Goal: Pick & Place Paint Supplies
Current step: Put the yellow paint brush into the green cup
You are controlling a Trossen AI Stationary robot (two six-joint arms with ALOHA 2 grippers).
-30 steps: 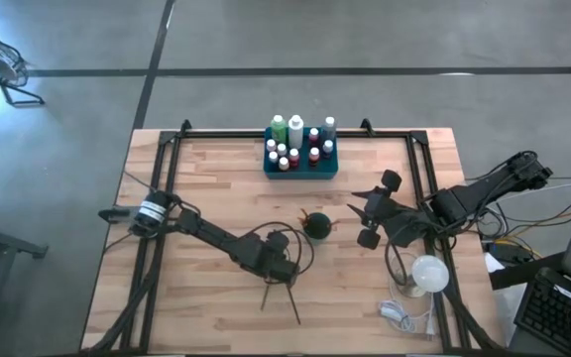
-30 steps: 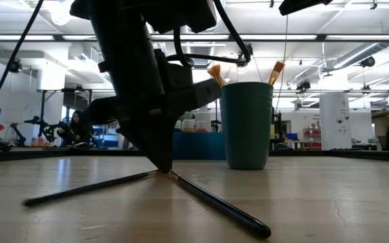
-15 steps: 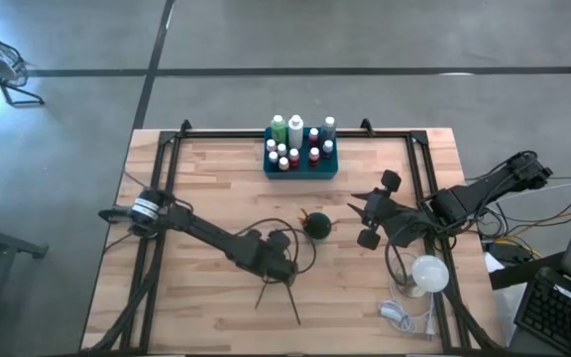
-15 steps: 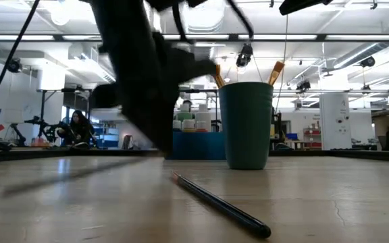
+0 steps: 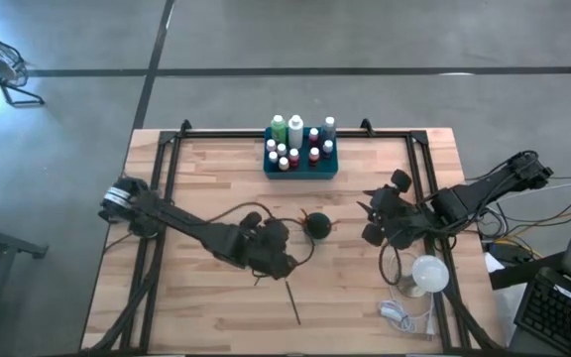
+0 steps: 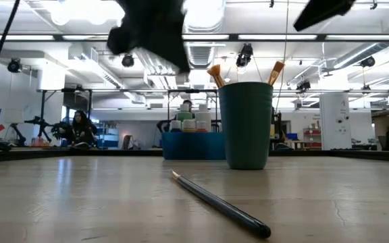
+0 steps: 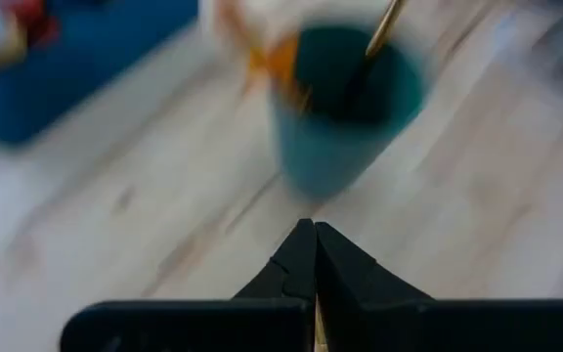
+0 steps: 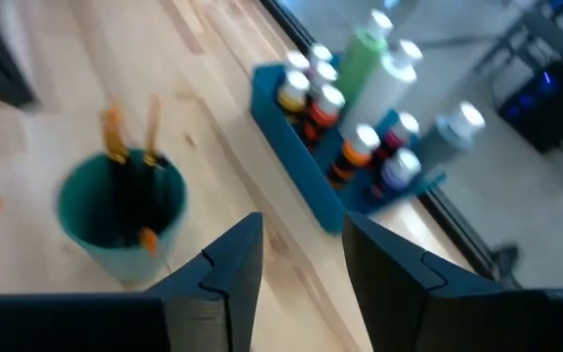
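High view places the left end effector (image 5: 269, 248) near the middle of the worktop (image 5: 196, 188), its fingers pressed together on a thin paintbrush (image 7: 318, 328), which shows only as a sliver between them in the left wrist view. Just right of it stands the dark green cup (image 5: 316, 224), already carrying several brushes; one more brush (image 5: 290, 302) lies loose on the wood nearer the front edge. Behind, the teal tray (image 5: 301, 169) holds the white-capped bottles (image 5: 295, 134). To do this step well, the handle should likely hang upright over the cup mouth before release. At the right, the right end effector (image 5: 377, 216) waits beside the cup, fingers apart and empty
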